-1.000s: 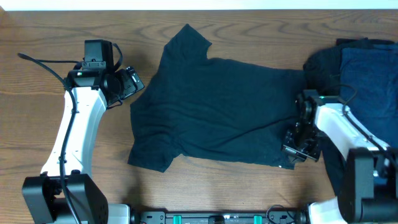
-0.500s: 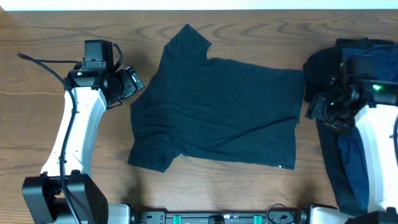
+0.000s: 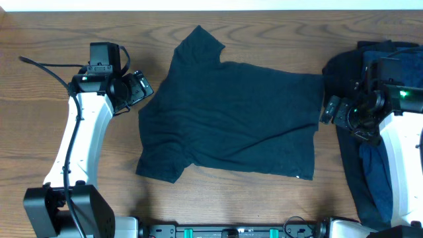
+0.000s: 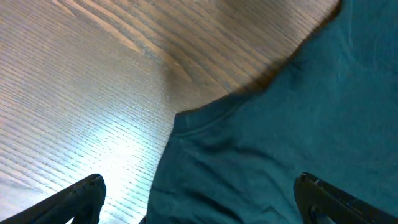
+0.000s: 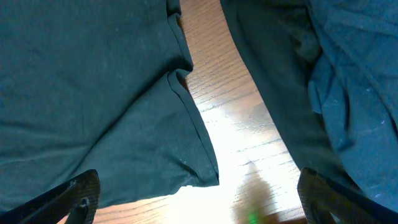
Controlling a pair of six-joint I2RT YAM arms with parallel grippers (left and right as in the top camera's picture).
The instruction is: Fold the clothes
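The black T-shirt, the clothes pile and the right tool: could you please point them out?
black T-shirt (image 3: 225, 119), overhead view, middle of its body.
clothes pile (image 3: 363, 172), overhead view, its lower part.
right tool (image 3: 328, 110), overhead view, between its fingertips.

The T-shirt (image 3: 231, 119) is soft, matt dark cloth, faintly creased. The tabletop (image 3: 264, 33) is smooth, grained wood with a slight sheen where light falls.

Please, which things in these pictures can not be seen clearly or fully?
Overhead: the pile of clothes is partly covered by the right arm and cut by the picture edge; the number of garments is unclear.
Overhead: the white label on the T-shirt is too small to read.
Wrist views: of the left fingers and right fingers only the tips show, cut by the lower edge.
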